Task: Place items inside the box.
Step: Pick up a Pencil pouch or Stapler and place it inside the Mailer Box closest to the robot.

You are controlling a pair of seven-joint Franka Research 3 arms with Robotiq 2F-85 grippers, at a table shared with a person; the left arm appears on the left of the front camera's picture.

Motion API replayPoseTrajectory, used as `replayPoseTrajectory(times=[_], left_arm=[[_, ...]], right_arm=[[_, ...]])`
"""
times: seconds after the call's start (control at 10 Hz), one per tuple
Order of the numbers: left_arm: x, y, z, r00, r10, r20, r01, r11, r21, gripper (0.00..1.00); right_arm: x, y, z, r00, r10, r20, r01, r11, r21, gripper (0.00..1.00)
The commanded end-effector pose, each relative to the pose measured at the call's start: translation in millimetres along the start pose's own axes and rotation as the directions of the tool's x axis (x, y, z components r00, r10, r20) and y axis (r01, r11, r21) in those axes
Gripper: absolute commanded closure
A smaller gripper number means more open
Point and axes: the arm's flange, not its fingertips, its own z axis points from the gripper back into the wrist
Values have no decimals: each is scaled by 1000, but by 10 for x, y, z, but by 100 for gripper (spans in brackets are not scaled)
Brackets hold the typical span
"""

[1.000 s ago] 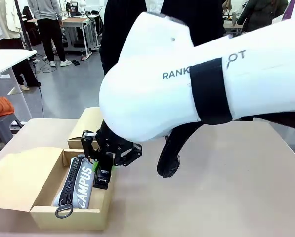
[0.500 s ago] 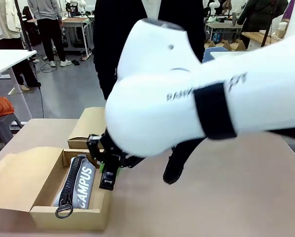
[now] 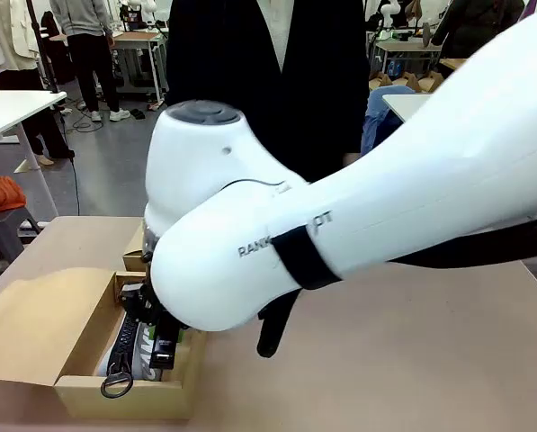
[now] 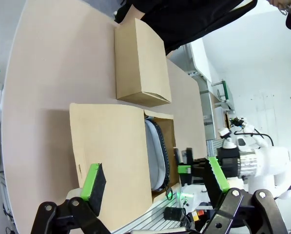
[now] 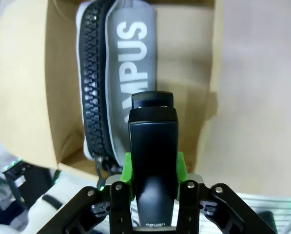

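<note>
Over the open cardboard box [image 3: 129, 396] at the worktop's [image 3: 412, 360] near left: clamping a black stapler [image 5: 152, 131] with the right gripper [image 5: 153, 168], green pads [image 5: 127, 168] pressing on both its sides, stapler pointing straight out along the fingers. Reaching the right arm [image 3: 358, 207] in from the right and across the middle. Hanging the stapler inside the box outline, right over the grey "CAMPUS" pouch [image 5: 130, 63]; cannot tell whether touching it. Seeing the pouch lying lengthwise on the box floor, black zipper along one edge, pull ring [image 3: 117, 387] at the near end. Holding the left gripper [image 4: 154, 174] wide open with nothing between its pads, up off to the side of the box. Also seeing a second, closed cardboard box [image 4: 140, 63] just beyond the open one, and a person [image 3: 250, 81] in dark clothes standing at the far edge.
</note>
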Motion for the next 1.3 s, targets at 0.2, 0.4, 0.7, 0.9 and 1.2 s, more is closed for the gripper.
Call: replayPoseTrajectory(times=[0.2,0.4,0.7,0.9,1.2], left_arm=[[1,-4,-2,1000,-17,11,17,1000,-16,0],[1,-4,-2,1000,-17,11,17,1000,-16,0],[1,-4,-2,1000,-17,11,17,1000,-16,0],[1,-4,-2,1000,-17,11,17,1000,-16,0],[1,-4,-2,1000,-17,11,17,1000,-16,0]], right_arm=[[114,256,-60,999,-35,19,36,999,-35,63],[116,208,-68,999,-45,13,46,998,-43,6],[120,148,-42,998,-63,19,64,996,-58,0],[123,104,-7,998,-65,22,66,996,-56,0],[201,-252,283,999,-43,3,43,999,-15,0]])
